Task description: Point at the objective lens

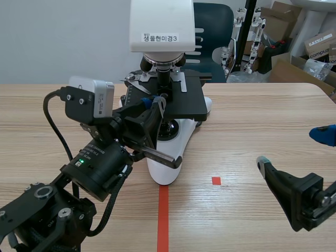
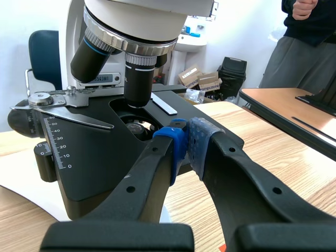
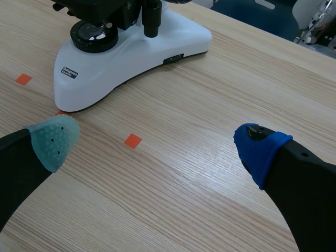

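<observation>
Your worktop (image 1: pixel 252 121) carries the microscope (image 1: pixel 181 126) near its middle, and the left arm lies in front of the microscope's base. The right end effector (image 3: pixel 156 144) sits low, well apart from the microscope, with its fingers spread wide and holding nothing; you need nothing from it here. The left end effector (image 2: pixel 188 137) has its two pads pressed together with nothing between them. Its tips are at the edge of the stage (image 2: pixel 100 157) and aimed at the objective lens (image 2: pixel 137 79), which hangs from the turret just above the stage opening. I judge the pointing essentially made: the tips are near the lens, not touching it. At most, a slight raise toward the barrel is left.
</observation>
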